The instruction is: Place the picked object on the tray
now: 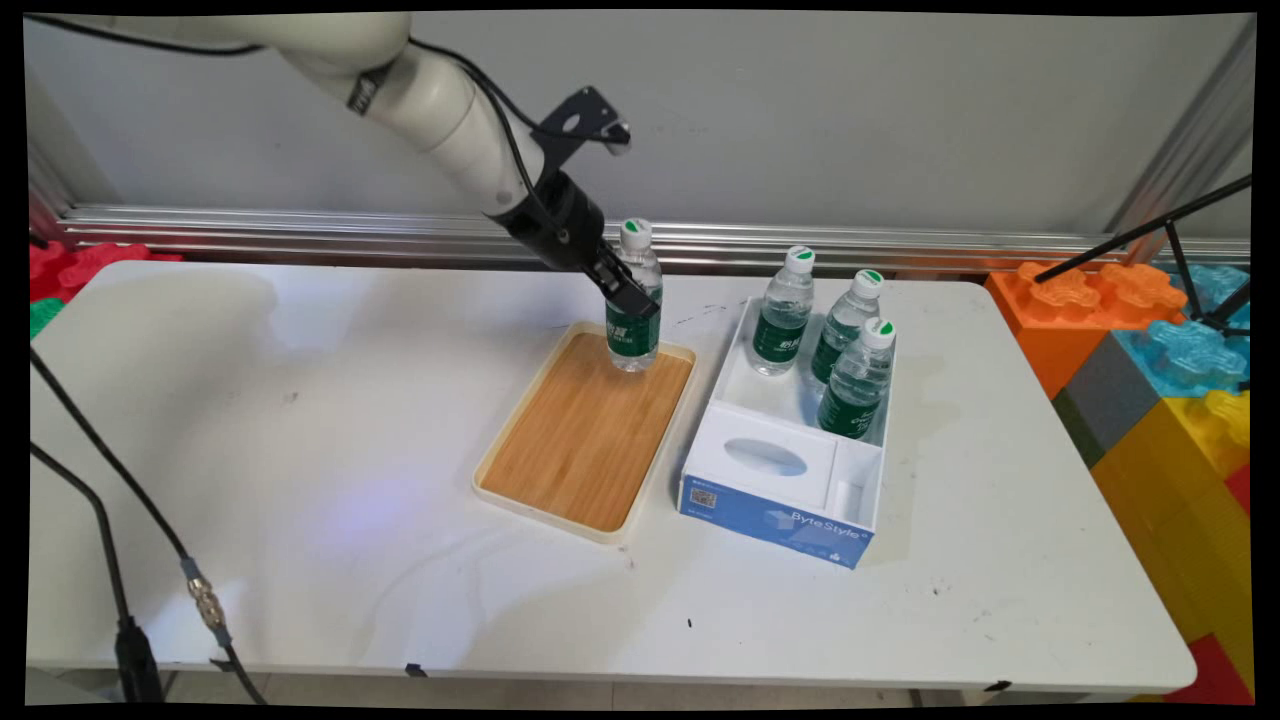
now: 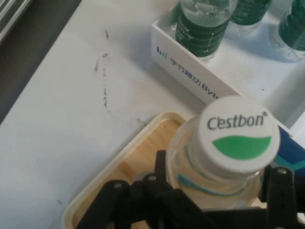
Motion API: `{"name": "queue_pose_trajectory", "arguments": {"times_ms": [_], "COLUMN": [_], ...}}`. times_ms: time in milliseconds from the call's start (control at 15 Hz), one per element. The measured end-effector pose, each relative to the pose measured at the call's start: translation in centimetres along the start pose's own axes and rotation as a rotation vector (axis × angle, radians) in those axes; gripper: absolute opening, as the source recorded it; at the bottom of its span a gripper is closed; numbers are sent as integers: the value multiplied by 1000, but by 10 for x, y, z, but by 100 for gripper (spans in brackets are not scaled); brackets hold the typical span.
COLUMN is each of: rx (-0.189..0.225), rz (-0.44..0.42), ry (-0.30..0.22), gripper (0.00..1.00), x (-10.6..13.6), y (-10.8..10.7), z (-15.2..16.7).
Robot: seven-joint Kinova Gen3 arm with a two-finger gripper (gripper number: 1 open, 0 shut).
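Hand [image 1: 633, 298] closed around an upright Cestbon water bottle [image 1: 634, 330], base just above the wooden tray's [image 1: 585, 440] far corner, left of the white box [image 1: 790, 500] holding three bottles [image 1: 850, 385] on the counter [image 1: 300, 450].

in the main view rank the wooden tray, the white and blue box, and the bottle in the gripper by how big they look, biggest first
1. White and blue box.
2. Wooden tray.
3. Bottle, clearly smallest; it hangs just above the tray's far end with the gripper closed on it.
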Motion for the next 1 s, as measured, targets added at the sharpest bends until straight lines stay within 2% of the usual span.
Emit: {"name": "queue_pose_trajectory", "arguments": {"times_ms": [600,1000], "rx": [-28,-34], "rz": [27,45], "ry": [20,30], "gripper": [0,0], "x": [-17,-23], "y": [-14,-20], "z": [45,58]}}
